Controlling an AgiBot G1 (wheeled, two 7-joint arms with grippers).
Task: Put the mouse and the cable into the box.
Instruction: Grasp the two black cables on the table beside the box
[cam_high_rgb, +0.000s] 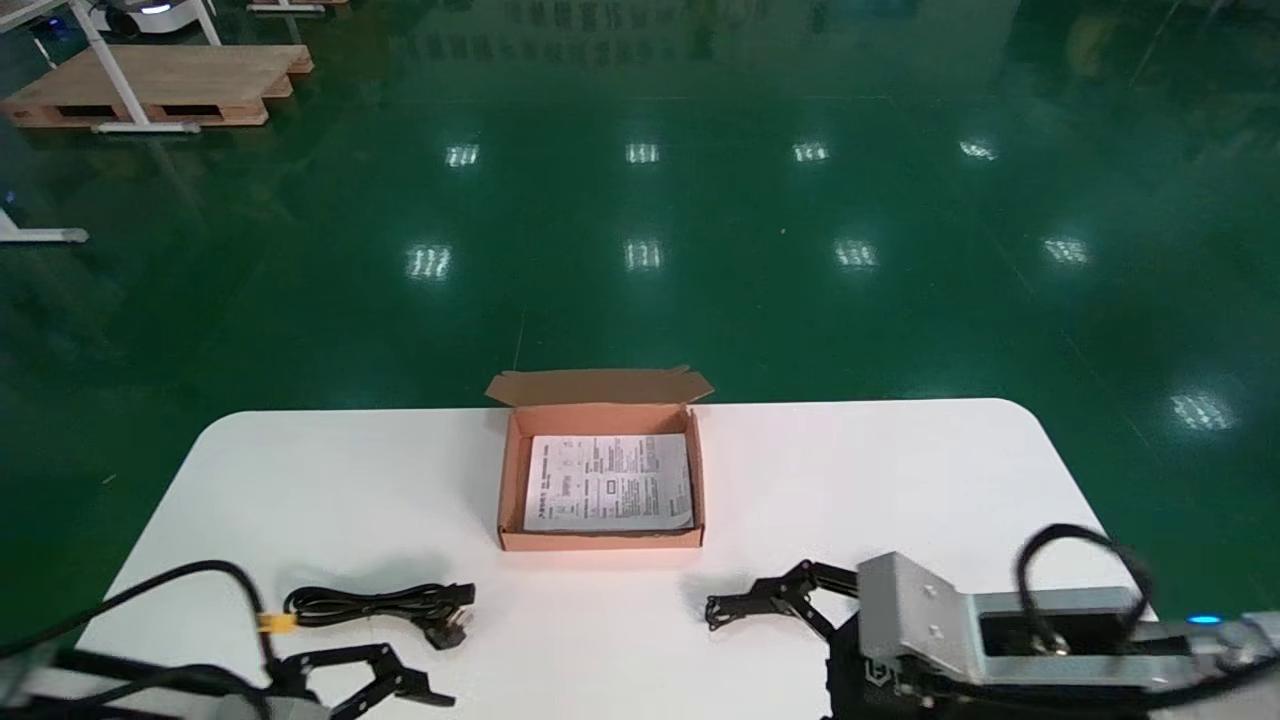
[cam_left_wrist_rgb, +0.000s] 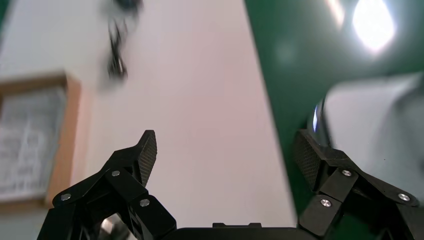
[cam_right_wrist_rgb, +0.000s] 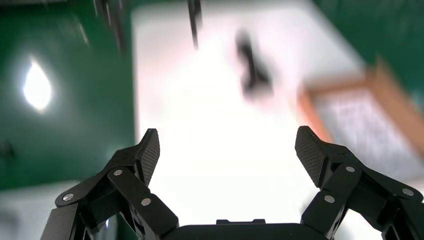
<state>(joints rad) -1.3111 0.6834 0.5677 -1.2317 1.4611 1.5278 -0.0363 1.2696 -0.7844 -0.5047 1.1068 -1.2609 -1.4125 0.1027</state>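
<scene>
- Box (cam_high_rgb: 600, 540) holds only a leaflet (cam_high_rgb: 610, 482); nothing packed.
- Cable (cam_high_rgb: 370, 604) lies lower left on the surface (cam_high_rgb: 900, 480); mouse unseen.
- Left pincer (cam_high_rgb: 420, 680) and right pincer (cam_high_rgb: 712, 612) both released, empty.

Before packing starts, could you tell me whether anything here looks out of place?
No mouse shows on the table; the right arm may hide it. Otherwise nothing stands out: the cable lies bundled by the open left hand, and the box sits open, holding a printed sheet.
</scene>
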